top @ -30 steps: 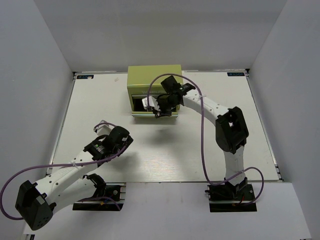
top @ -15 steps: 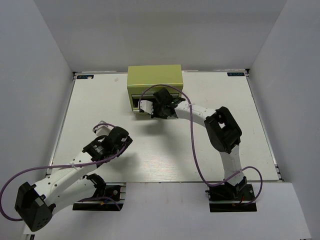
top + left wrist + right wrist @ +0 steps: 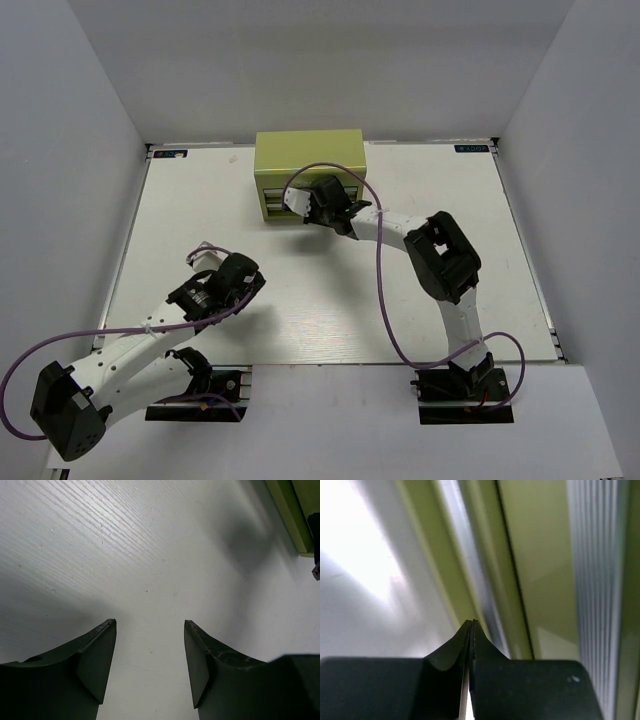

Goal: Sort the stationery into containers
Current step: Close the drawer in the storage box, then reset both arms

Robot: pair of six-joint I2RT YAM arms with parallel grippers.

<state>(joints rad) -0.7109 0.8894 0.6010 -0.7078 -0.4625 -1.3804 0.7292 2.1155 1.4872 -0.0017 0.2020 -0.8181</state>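
Holds right gripper pinched shut, empty, at chest front; hangs left gripper fairly wide, empty, over table.

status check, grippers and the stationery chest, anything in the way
Left gripper open, empty, over the table. Right gripper shut, tips at the yellow-green chest front, nothing seen held. No pens in view; nothing seen in the way.
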